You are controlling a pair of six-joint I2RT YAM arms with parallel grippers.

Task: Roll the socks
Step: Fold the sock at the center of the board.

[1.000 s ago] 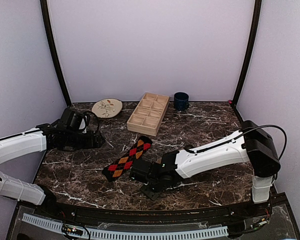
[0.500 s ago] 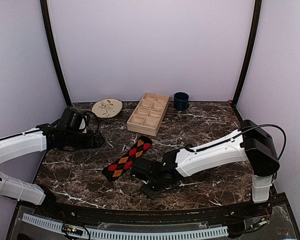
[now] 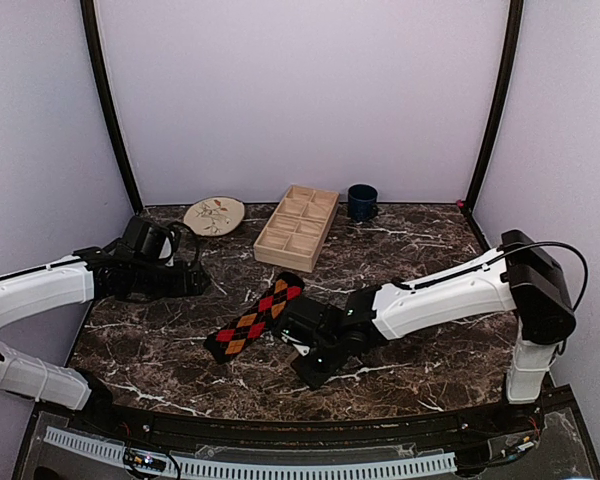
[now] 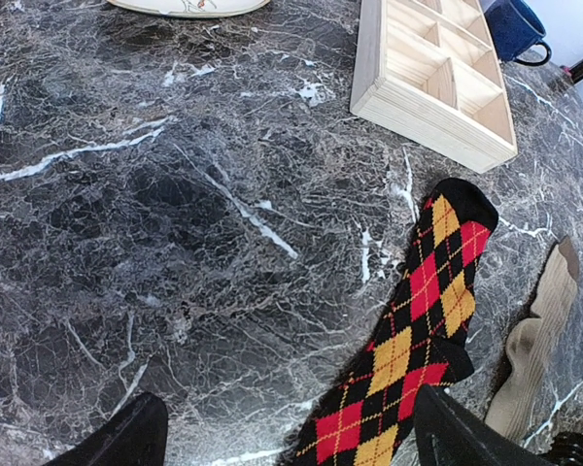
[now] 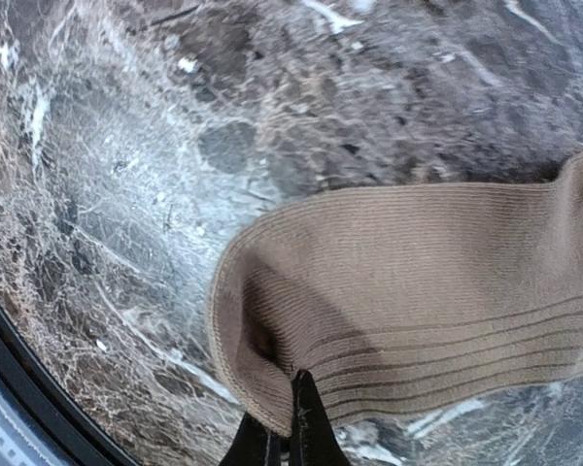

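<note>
Near the table's (image 3: 430, 250) front centre, we are pinching the tan sock's (image 5: 418, 291) end in the closed right gripper (image 5: 280, 432), apparently to begin rolling, the left gripper (image 4: 290, 442) hovering wide open over the flat argyle sock (image 4: 423, 320).

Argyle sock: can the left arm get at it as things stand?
Probably yes. The argyle sock lies flat on the marble table just ahead of the left fingers, which are open, with nothing between. The right fingers, shut on the tan sock, crowd its right side only.
</note>
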